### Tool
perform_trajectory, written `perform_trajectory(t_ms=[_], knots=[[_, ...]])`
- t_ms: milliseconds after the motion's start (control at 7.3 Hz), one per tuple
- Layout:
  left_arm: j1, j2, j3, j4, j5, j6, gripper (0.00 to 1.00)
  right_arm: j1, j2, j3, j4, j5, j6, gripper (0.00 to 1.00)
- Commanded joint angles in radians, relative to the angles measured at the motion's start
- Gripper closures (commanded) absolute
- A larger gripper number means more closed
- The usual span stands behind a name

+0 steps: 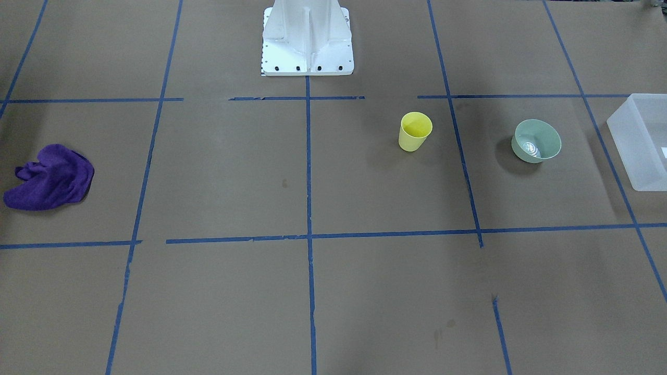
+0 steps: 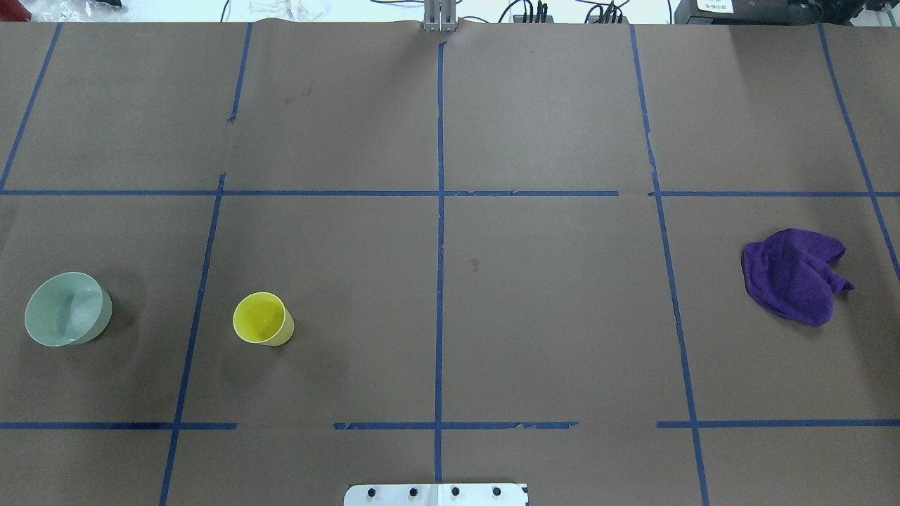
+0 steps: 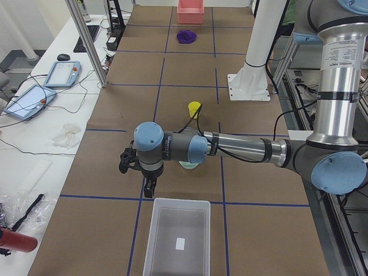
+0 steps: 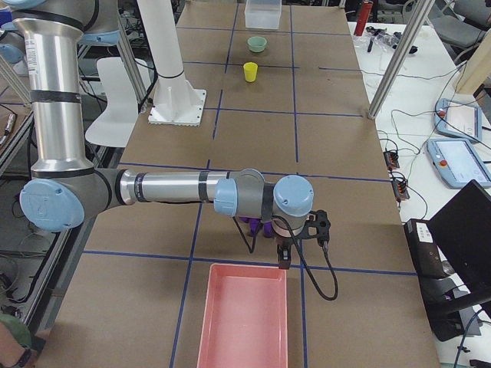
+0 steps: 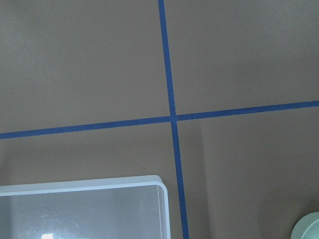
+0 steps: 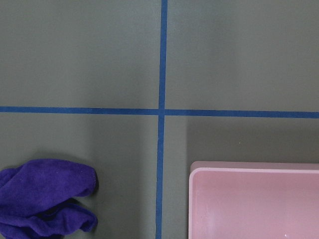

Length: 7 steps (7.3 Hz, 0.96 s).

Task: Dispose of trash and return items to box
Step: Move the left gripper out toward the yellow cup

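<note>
The yellow cup (image 1: 415, 131) (image 2: 262, 318) stands upright on the brown table. The pale green bowl (image 1: 536, 140) (image 2: 67, 309) sits beyond it towards the robot's left, with its edge in the left wrist view (image 5: 310, 228). The frosted box (image 1: 642, 140) (image 3: 178, 238) (image 5: 82, 209) lies at the table's left end. My left gripper (image 3: 149, 187) hangs above the table between bowl and box. My right gripper (image 4: 282, 257) hangs by the pink bin's near edge. I cannot tell whether either is open or shut. No fingers show in the wrist views.
A purple cloth (image 1: 49, 178) (image 2: 794, 275) (image 6: 45, 199) lies crumpled near the robot's right end. A pink bin (image 4: 244, 318) (image 6: 254, 201) stands beyond it. The white robot base (image 1: 306, 39) stands at the table's rear middle. Blue tape lines grid the table.
</note>
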Motion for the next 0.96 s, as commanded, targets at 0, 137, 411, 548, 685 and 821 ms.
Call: perform_trajectory(t_ms=[0,137,411,548,685,821], knots=[[0.000,-0.002,-0.004,0.000,-0.002,0.000,0.00,0.000,0.001,0.011,0.000,-0.006,0.000,0.00],[0.000,-0.004,-0.009,0.000,-0.002,0.000,0.00,0.000,-0.002,0.009,-0.002,-0.005,0.000,0.00],[0.000,-0.030,-0.059,0.009,0.002,-0.017,0.00,-0.001,0.003,0.012,0.000,-0.005,0.002,0.00],[-0.003,-0.030,-0.147,0.009,0.005,-0.081,0.00,0.000,0.017,0.022,0.000,-0.005,0.005,0.00],[-0.002,-0.027,-0.248,0.009,0.005,-0.197,0.00,0.000,0.027,0.042,-0.002,-0.005,0.006,0.00],[0.035,-0.028,-0.309,0.003,-0.009,-0.309,0.00,0.000,0.026,0.032,-0.003,0.000,0.008,0.00]])
